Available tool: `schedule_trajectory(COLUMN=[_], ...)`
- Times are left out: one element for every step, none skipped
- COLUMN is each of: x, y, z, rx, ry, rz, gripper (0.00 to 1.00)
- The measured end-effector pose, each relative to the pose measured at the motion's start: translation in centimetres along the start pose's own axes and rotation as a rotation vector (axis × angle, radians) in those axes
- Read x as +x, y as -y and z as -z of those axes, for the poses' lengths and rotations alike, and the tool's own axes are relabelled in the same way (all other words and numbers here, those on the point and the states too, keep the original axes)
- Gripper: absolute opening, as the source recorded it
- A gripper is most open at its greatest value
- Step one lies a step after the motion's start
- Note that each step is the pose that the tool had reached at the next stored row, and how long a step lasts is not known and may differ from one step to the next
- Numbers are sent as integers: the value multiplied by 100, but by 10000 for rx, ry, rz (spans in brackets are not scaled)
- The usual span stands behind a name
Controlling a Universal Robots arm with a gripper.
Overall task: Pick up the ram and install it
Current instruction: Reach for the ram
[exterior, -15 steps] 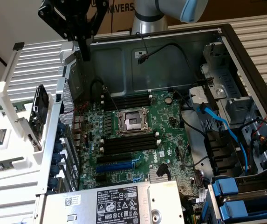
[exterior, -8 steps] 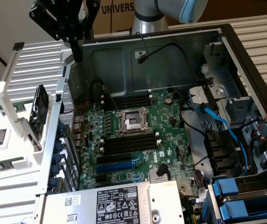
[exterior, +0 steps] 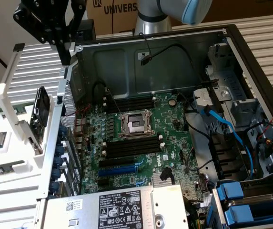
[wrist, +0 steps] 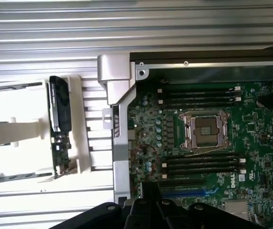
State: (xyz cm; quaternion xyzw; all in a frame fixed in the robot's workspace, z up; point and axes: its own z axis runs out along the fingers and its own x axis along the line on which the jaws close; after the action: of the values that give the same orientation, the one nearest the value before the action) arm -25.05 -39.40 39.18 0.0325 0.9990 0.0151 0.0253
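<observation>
While the pincer hangs shut and empty above the rim of the opened computer case, the ram lies well apart from it, lower and toward the exterior view's left; it stands upright on its long edge in a slot of the white parts tray, probably so that it sits squarely for a grasp from above; below the pincer, toward the exterior view's right, the motherboard faces upward, its black memory slots bare, apparently to receive the stick.

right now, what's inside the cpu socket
No chip: the socket is empty, with bare contacts showing inside its metal frame. The frame covers the outer edge of the contacts.
</observation>
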Motion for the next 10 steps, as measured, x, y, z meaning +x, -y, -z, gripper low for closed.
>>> schedule_trajectory(x=[45,91,137,274,317,364,410,454,545,590], y=[3,6,9,17,20,23,26,29,35,38], z=[2,4,7,14,16,18,20,23,27,30], rx=[0,0,0,0,0,-1,0,0,0,0], ry=[-1,0,0,-1,0,0,0,0,0,0], rz=[0,0,0,-1,0,0,0,0,-1,0], gripper=[11,11,11,11,11,11,11,11,11,11])
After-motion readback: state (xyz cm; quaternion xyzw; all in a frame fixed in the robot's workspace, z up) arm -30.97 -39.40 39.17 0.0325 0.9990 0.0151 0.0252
